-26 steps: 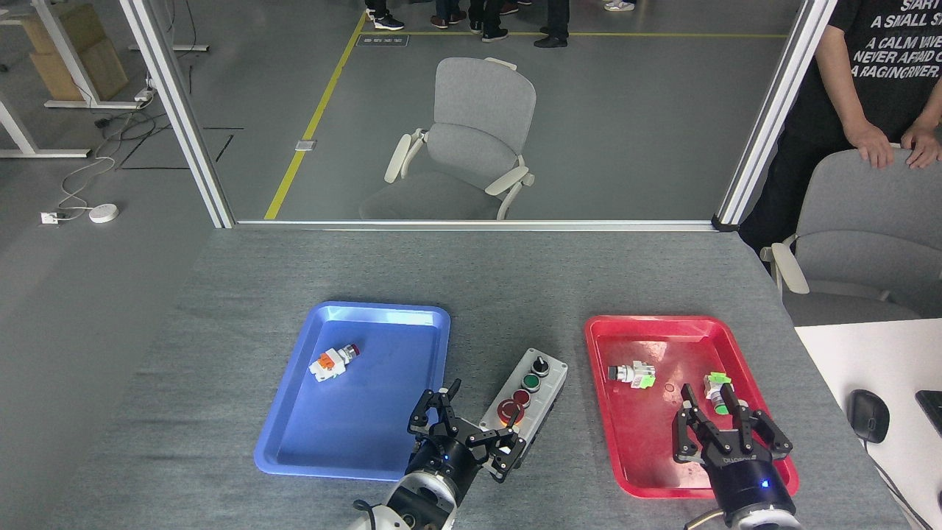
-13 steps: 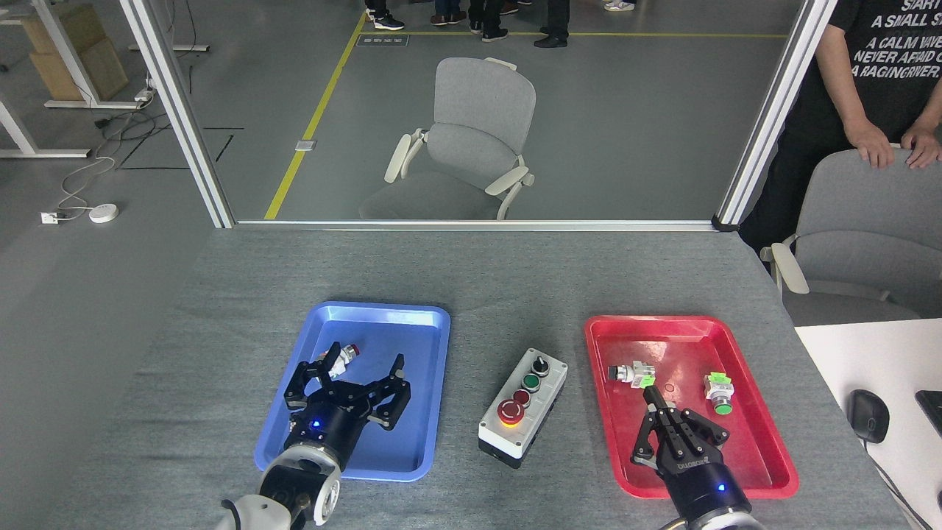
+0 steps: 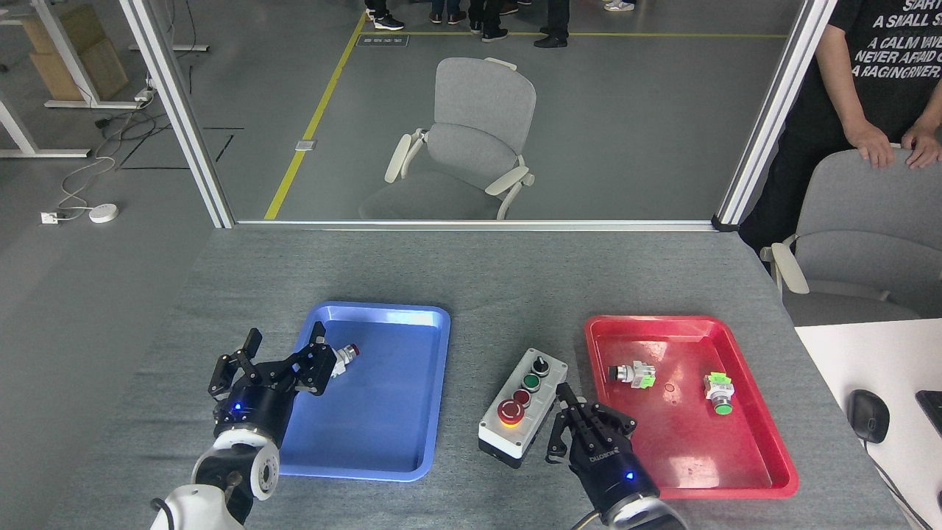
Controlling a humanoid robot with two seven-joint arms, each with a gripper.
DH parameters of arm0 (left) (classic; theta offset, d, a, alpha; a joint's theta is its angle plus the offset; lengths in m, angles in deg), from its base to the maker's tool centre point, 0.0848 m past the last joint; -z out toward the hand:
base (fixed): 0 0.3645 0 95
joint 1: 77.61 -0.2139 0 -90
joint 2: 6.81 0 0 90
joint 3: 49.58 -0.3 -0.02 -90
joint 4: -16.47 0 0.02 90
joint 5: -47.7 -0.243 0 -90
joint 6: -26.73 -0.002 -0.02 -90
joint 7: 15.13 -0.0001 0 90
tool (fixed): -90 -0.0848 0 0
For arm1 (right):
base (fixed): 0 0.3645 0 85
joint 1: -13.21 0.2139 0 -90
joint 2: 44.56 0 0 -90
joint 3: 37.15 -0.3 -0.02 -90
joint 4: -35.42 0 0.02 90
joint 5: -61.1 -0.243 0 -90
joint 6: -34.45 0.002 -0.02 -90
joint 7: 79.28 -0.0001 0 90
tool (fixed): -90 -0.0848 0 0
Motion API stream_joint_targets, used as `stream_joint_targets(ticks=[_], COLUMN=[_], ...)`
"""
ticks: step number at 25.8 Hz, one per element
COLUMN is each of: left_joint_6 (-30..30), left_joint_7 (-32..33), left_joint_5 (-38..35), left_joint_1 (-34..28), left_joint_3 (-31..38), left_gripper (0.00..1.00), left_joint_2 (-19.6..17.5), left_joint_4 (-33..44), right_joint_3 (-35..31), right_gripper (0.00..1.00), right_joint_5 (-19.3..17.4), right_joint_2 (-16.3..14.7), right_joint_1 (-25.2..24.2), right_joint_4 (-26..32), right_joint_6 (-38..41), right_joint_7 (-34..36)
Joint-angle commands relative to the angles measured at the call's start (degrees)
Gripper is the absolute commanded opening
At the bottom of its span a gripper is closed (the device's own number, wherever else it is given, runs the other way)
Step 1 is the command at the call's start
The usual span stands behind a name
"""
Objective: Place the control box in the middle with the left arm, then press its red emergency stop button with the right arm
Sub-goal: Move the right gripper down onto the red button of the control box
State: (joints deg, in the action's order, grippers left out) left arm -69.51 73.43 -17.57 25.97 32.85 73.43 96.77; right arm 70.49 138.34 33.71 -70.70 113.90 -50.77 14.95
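At the far left, the left gripper [image 3: 276,358] hung with its fingers spread and nothing between them, over the left rim of the blue tray [image 3: 390,442], close to a small white-and-orange switch part [image 3: 343,357]. The control box [image 3: 523,406] lay on the grey tabletop [image 3: 500,280] between the blue tray and the red tray [image 3: 706,482], so the placing step looked done. Its red emergency stop button [image 3: 510,411] showed no contact. Just right of the box, the right gripper [image 3: 581,423] held its fingers drawn close together, empty. Pressing apparently remained.
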Motion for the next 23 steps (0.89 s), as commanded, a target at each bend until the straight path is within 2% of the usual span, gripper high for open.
stream_joint_targets(ticks=[1, 4, 8, 13, 23], left_joint_6=[0.0, 0.0, 0.0, 0.0, 0.0], left_joint_7=[-1.6, -1.9, -2.0, -2.0, -1.9], left_joint_5=[0.1, 0.0, -0.3, -0.2, -0.4], left_joint_1=[0.0, 0.0, -0.4, -1.7, -1.5], left_joint_3=[1.0, 1.6, 1.6, 1.7, 1.7], left_gripper=[0.98, 0.98, 0.98, 0.99, 0.99], left_joint_2=[-0.1, -0.2, -0.1, 0.2, 0.2], left_joint_4=[-0.7, -0.8, -0.8, -0.1, 0.0], right_joint_3=[2.0, 3.5, 4.7, 5.7, 6.8], right_gripper=[0.0, 0.0, 0.0, 0.0, 0.0], right_joint_5=[0.5, 0.6, 1.4, 2.1, 2.1], right_joint_2=[1.9, 3.2, 4.6, 5.4, 5.1], right_joint_1=[0.7, 2.0, 3.0, 3.7, 3.5], right_joint_4=[-1.0, -1.4, -4.6, -5.5, -8.5], right_joint_6=[-0.7, -2.1, -3.4, -4.3, -5.0], right_joint_7=[-0.3, -2.3, -2.4, -2.5, -2.5])
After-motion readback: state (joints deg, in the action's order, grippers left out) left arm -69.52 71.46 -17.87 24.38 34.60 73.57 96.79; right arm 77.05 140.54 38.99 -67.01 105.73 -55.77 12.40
